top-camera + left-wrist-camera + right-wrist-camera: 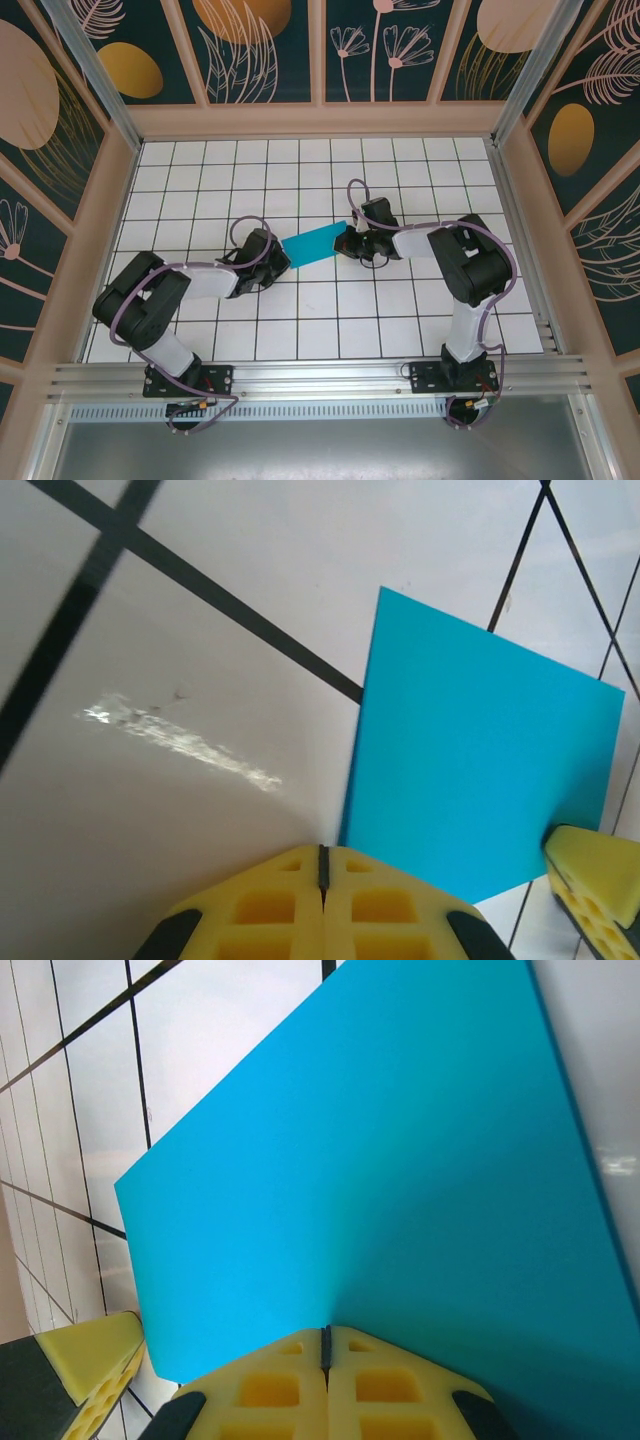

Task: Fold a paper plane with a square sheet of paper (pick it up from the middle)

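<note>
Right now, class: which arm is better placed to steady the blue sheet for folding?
Probably the right. The right gripper is shut with the square sheet of paper spreading to both sides of its tips; the left gripper, also shut, meets only a corner.

No text, label, brand, number or sign can be read. The paper (380, 1180) just ahead of the right pincer (324, 1335) is plain blue; tiles (200, 1060) beyond it bear only dark lines.

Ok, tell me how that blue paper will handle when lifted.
Probably floppy: the sheet of paper looks very thin and seems to lie flat on the table. Likely very light, so a nudge could slide it. Its flat edges seem hard to pinch.
</note>
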Available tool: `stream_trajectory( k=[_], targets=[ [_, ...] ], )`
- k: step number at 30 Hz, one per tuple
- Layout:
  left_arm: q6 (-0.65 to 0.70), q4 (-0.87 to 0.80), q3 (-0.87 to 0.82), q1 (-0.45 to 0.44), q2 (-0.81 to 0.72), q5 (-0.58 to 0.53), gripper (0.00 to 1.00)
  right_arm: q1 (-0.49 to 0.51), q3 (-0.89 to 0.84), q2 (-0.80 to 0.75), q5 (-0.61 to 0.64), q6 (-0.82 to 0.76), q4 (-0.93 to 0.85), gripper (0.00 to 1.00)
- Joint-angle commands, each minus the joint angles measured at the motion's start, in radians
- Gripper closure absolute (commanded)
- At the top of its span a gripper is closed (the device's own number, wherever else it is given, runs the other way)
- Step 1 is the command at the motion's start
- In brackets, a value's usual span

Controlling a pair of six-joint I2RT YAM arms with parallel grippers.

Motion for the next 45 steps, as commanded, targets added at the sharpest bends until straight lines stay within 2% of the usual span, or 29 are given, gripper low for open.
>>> stream_trajectory(
  k=[1,5,9,17,25,29,31,33,38,41,45],
  targets=[
    [0.092,-0.14,0.044,0.026,-0.034,-0.048,1.0,-0.028,-0.009,0.04,0.153,-0.06,-0.164,0.99],
    [0.2,-0.235,0.128,0.061,-0.072,-0.064,1.0,-0.001,0.068,-0.035,0.148,-0.096,-0.179,0.96],
    [0.297,-0.31,0.184,0.106,-0.095,-0.071,0.92,0.058,0.153,-0.074,0.204,-0.117,-0.217,0.93],
    [0.388,-0.376,0.196,0.196,-0.114,-0.072,0.72,0.215,0.381,0.108,0.323,-0.069,-0.335,0.89],
    [0.403,-0.369,0.162,0.233,-0.133,-0.037,0.66,0.284,0.55,0.256,0.316,-0.074,-0.423,0.91],
    [0.406,-0.359,0.152,0.233,-0.131,-0.015,0.65,0.298,0.548,0.263,0.272,-0.118,-0.46,0.91],
    [0.413,-0.356,0.149,0.234,-0.131,-0.008,0.65,0.309,0.522,0.25,0.237,-0.188,-0.509,0.91],
    [0.421,-0.356,0.146,0.234,-0.137,-0.012,0.65,0.315,0.454,0.212,0.201,-0.289,-0.541,0.92],
    [0.452,-0.346,0.139,0.233,-0.137,0.007,0.66,0.282,0.256,0.058,0.215,-0.459,-0.588,0.93],
    [0.469,-0.328,0.133,0.234,-0.131,0.052,0.66,0.235,0.225,-0.025,0.208,-0.422,-0.561,0.92],
    [0.481,-0.283,0.12,0.232,-0.132,0.145,0.64,0.199,0.207,-0.132,0.316,-0.258,-0.473,0.73]
  ],
)
